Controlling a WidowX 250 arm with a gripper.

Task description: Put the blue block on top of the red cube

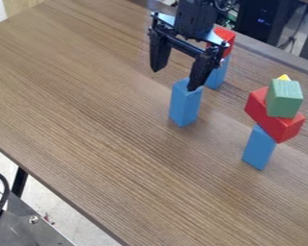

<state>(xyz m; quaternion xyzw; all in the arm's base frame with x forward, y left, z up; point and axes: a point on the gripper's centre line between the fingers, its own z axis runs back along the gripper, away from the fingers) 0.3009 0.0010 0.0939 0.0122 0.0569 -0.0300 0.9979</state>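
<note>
Toward the top of the tabletop (118, 144), the claw (175, 79) hangs with its fingers spread apart, one fingertip overlapping the top of an upright blue block (185, 104). Behind stands another blue block (218, 73) topped by a red block (228, 37). Rightward, a third blue block (259, 147) supports a long red block (274, 116), with a green block (285, 98) on it.

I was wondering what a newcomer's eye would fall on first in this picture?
Probably the stack at the picture's right: a green block on a red block, atop a blue support. Next, the open black gripper near the top centre, by an upright blue block.
</note>
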